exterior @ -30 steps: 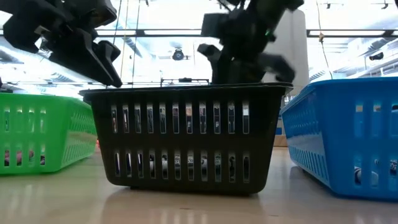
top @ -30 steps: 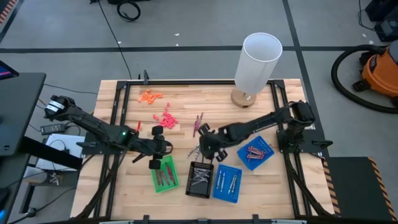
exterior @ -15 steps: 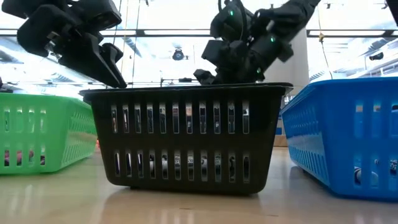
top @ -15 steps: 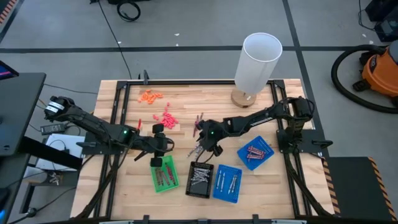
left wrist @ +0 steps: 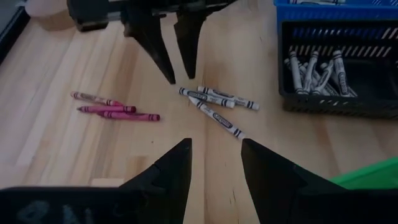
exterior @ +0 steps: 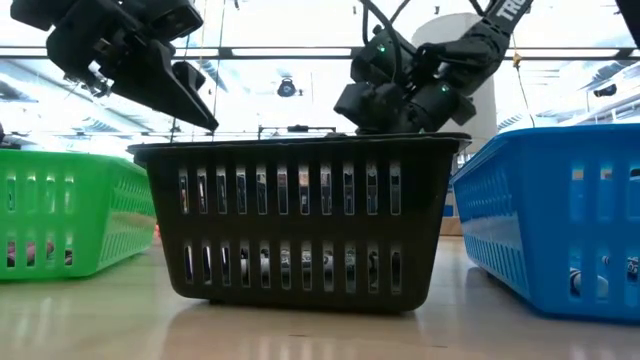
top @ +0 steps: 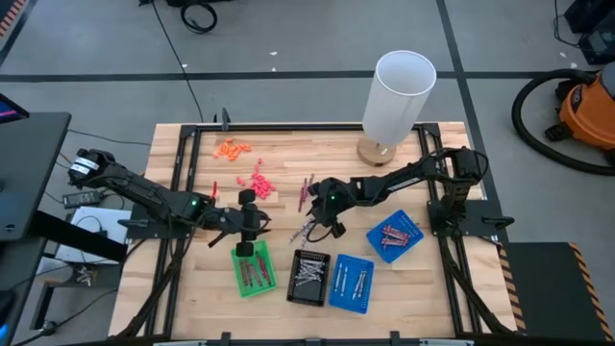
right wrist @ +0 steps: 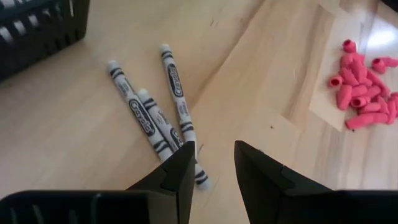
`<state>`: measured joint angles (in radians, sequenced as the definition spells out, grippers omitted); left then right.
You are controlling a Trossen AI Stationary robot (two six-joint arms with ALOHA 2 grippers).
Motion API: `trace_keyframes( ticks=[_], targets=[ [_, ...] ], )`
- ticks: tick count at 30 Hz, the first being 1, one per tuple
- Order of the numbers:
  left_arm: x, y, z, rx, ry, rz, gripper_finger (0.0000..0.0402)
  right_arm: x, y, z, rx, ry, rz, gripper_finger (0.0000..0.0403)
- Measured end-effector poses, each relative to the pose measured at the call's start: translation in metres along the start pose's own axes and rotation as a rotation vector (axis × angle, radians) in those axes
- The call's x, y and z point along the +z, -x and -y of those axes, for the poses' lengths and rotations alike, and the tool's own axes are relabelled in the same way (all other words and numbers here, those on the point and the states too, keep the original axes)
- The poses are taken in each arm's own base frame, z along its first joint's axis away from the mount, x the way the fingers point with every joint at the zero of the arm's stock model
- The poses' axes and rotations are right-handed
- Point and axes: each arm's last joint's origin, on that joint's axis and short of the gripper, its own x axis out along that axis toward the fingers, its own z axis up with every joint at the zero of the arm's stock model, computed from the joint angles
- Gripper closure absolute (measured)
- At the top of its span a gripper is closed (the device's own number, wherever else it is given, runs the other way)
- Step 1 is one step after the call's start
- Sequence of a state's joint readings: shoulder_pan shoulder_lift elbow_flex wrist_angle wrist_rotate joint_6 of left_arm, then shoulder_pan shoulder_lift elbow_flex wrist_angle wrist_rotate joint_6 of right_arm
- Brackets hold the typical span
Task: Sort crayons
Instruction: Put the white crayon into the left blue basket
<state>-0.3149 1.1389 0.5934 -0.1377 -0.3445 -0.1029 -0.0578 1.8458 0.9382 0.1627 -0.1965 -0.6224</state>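
Crayons (right wrist: 146, 115), three grey ones loose on the table (top: 288, 144), lie under our right gripper (right wrist: 211, 163), fingers parted and empty for a pick toward the black tray (top: 308, 277); our left gripper (left wrist: 214, 163) hovers nearby, likewise open and empty.

Can't read the crayons (top: 306, 232) from overhead, just tiny slivers at 7 o'clock from the right gripper (top: 322, 220), no telling the count there. Same for the ones in the green tray (top: 254, 269), its top edge covered by the left gripper (top: 245, 248). From table height, black basket (exterior: 300, 220) blocks the loose crayons completely; only glints through its slots. Blue tray (exterior: 560, 215) cut off at 3 o'clock, green one at 9 o'clock. Left wrist view: black basket chopped by the edge at 2 o'clock, pile inside partly behind its wall. Right wrist view: one grey crayon's (right wrist: 155, 134) end hidden behind the finger (right wrist: 180, 171); pink bits (right wrist: 360, 96) clipped at the edge.
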Motion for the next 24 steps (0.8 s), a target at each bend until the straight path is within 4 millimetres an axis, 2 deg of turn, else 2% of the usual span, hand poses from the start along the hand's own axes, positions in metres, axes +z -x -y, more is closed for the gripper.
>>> trace_keyframes(
  ticks=[8,18,24],
  targets=[
    [0.001,0.0,0.0,-0.001,-0.017,0.008,0.0251,-0.011,-0.025,-0.003,0.038,-0.007,-0.042,0.0282],
    [0.0,0.0,0.0,-0.002,-0.007,-0.003,0.0251,-0.019,-0.024,0.002,0.09,-0.096,-0.05,0.0286],
    [-0.002,-0.008,-0.005,0.026,0.059,-0.03,0.0251,-0.009,-0.014,0.007,-0.016,-0.075,-0.078,0.0295]
  ],
)
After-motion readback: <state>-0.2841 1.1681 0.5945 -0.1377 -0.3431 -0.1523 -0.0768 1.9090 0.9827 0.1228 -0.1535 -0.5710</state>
